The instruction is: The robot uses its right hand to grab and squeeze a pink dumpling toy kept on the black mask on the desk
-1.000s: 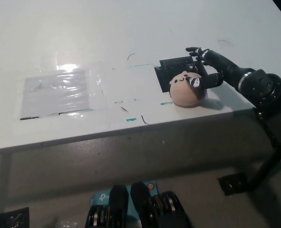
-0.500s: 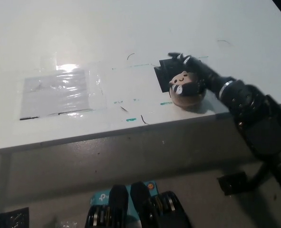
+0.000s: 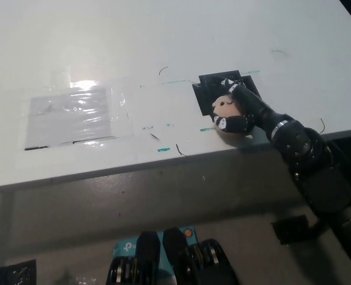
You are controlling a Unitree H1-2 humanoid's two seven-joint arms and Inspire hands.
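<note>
The pink dumpling toy (image 3: 224, 107) with a small face sits on the black mask (image 3: 206, 89) near the desk's front right edge. My black right hand (image 3: 240, 113) wraps over the toy from the right, its open fingers reaching past the back and its thumb across the front, so most of the toy is hidden. The toy does not look pressed under the hand. My white left hand is not in view.
A shiny clear plastic sheet (image 3: 74, 116) lies taped on the white desk (image 3: 163, 41) at the left. Green tape marks (image 3: 163, 149) and pen marks sit near the front edge. The desk's front edge (image 3: 133, 169) runs just below the toy.
My right hand came in from the right of the toy and moved over it with its fingers open. The arm swung down toward the desk's front edge.
</note>
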